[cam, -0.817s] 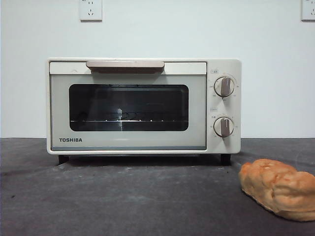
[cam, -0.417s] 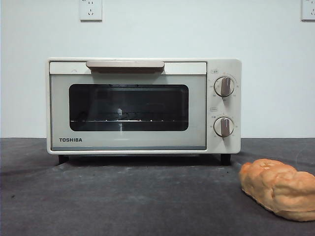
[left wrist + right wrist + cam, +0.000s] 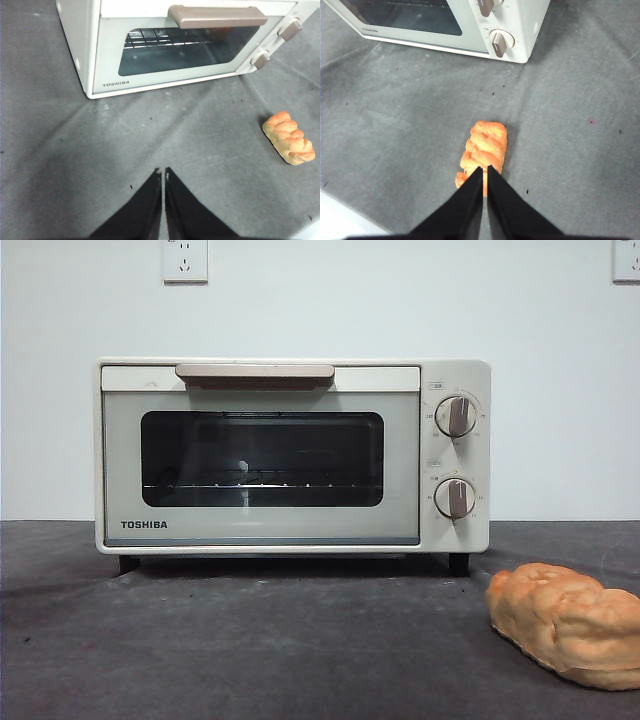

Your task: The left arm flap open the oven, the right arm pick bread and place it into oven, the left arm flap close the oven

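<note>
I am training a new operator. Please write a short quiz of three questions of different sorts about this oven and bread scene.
1. True or false: the oven door is shut.
2. The bread lies: A) on the wire rack B) on the table, off the oven's knob side C) on top of the oven.
3. Fill in: the left gripper and right gripper both have jaws that are ____.

Key: 1 true; 2 B; 3 shut.

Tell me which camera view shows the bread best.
The left wrist view: the whole bread lies unobstructed on the table. The front view crops it at the picture's edge; the right wrist view has the right gripper covering one end.
</note>
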`<control>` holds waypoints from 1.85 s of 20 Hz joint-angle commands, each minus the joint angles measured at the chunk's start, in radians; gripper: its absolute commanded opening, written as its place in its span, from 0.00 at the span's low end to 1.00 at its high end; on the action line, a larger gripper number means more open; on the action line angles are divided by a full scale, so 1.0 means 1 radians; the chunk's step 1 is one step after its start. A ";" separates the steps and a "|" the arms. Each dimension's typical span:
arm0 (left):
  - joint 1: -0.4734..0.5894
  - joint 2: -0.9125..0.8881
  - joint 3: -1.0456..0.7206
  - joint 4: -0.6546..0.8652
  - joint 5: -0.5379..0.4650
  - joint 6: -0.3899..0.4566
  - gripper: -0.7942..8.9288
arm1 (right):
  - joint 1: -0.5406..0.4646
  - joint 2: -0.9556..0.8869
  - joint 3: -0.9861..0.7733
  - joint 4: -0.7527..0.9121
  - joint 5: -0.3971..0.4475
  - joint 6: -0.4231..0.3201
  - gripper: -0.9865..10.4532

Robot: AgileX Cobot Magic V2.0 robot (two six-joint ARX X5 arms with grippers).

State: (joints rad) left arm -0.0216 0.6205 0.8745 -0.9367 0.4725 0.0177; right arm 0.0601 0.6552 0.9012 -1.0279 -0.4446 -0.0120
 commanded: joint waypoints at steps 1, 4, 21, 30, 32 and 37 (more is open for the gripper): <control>-0.002 0.005 0.020 0.009 0.005 0.021 0.10 | 0.003 0.004 0.014 0.007 -0.001 -0.009 0.26; -0.002 0.005 0.020 0.009 0.005 0.021 0.10 | 0.003 0.004 0.014 0.008 -0.001 0.008 0.44; -0.002 0.005 0.020 0.010 0.005 0.020 0.10 | 0.411 0.214 -0.270 0.435 0.211 0.315 0.44; -0.002 0.005 0.020 0.008 0.005 0.019 0.10 | 0.567 0.485 -0.309 0.633 0.483 0.372 0.47; -0.002 0.005 0.020 0.009 0.005 0.019 0.10 | 0.567 0.533 -0.309 0.665 0.499 0.372 0.47; -0.002 0.005 0.020 0.009 0.005 0.019 0.10 | 0.567 0.605 -0.309 0.695 0.498 0.372 0.46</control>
State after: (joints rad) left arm -0.0219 0.6209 0.8745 -0.9367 0.4725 0.0208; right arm 0.6201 1.2449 0.5842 -0.3389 0.0494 0.3489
